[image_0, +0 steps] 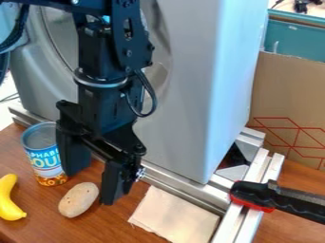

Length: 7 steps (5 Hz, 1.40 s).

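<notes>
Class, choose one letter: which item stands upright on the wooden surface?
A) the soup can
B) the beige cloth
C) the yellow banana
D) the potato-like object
A, because the soup can has its round top facing up and its labelled side upright above the wooden surface.

A grey machine [190, 95] stands over the brown wooden tabletop [95, 228], with metal rails [181, 186] along its base. Right of the machine are red-lined cardboard [285, 95] and, above that, a teal panel [295, 40].

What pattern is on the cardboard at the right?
Red crossing lines on plain brown cardboard, best seen in the camera view.
</notes>
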Tool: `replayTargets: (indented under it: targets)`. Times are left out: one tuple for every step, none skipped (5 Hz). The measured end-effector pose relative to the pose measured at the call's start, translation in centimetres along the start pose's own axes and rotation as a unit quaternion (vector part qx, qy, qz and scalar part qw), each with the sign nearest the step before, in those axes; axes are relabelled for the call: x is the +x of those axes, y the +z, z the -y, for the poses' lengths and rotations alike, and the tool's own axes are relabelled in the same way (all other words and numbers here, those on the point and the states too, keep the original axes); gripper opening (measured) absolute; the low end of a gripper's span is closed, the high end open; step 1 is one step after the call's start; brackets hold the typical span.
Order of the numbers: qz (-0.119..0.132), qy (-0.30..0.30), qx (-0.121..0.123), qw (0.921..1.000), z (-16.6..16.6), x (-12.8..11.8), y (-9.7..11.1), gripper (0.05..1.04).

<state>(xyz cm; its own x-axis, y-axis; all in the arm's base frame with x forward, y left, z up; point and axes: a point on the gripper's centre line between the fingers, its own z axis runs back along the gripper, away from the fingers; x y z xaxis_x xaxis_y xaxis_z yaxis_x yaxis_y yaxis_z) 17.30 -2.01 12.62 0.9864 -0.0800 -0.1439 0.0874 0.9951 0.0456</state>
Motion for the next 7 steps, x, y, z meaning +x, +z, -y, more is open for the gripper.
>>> replayTargets:
  targets:
    - [-0.008,0.0,0.0,1.0,0.0,-0.1,-0.4,1.001]
    - [-0.01,0.011,0.035,0.9993,0.1,1.5,-3.1,1.0]
    - [0.016,-0.015,0.031,0.9993,0.5,3.0,-5.1,1.0]
    - [0.065,-0.038,0.006,0.9972,0.8,3.8,-6.7,1.001]
    - [0.091,-0.078,-0.019,0.9926,0.5,4.9,-8.9,1.0]
    - [0.137,-0.086,-0.034,0.9862,0.2,6.6,-9.1,1.0]
    - [0.138,-0.081,-0.031,0.9867,0.1,8.7,-9.4,1.0]
